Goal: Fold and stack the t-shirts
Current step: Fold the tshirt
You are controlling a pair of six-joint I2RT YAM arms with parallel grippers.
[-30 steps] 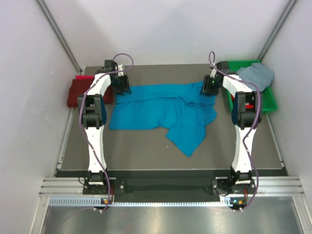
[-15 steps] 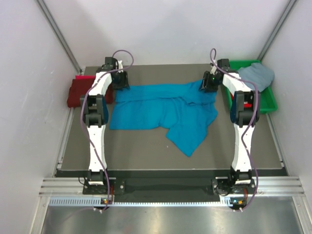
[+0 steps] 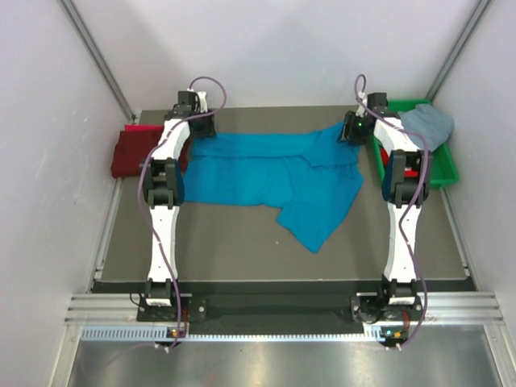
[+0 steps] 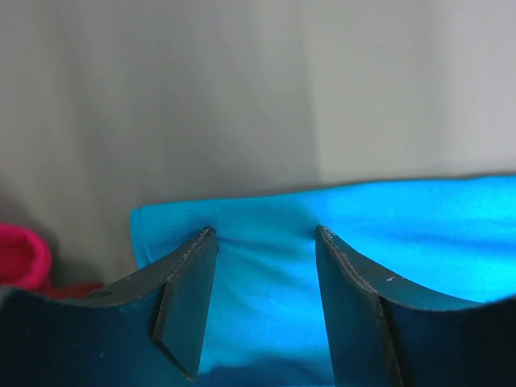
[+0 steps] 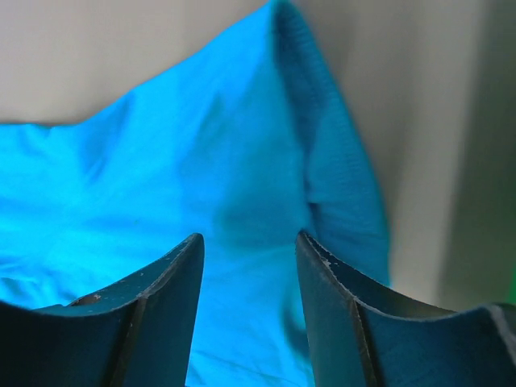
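The turquoise-blue t-shirt (image 3: 274, 173) lies spread across the far half of the table, with one loose part trailing toward the front. My left gripper (image 3: 199, 129) is at its far left corner and my right gripper (image 3: 348, 131) at its far right corner. In the left wrist view the jaws (image 4: 266, 234) stand apart over the shirt's hem (image 4: 419, 226). In the right wrist view the jaws (image 5: 248, 236) stand apart over the cloth (image 5: 161, 161). A dark maroon shirt (image 3: 129, 153) lies at the left edge, with a red one (image 3: 137, 128) behind it. A pale grey-blue shirt (image 3: 426, 125) lies in the bin.
A green plastic bin (image 3: 443, 169) stands at the far right, close beside my right arm. White walls close in the back and both sides. The red cloth (image 4: 20, 258) shows at the left edge of the left wrist view.
Both grippers moved toward the back wall. The turquoise shirt's far edge went with them and now lies straighter and more stretched.
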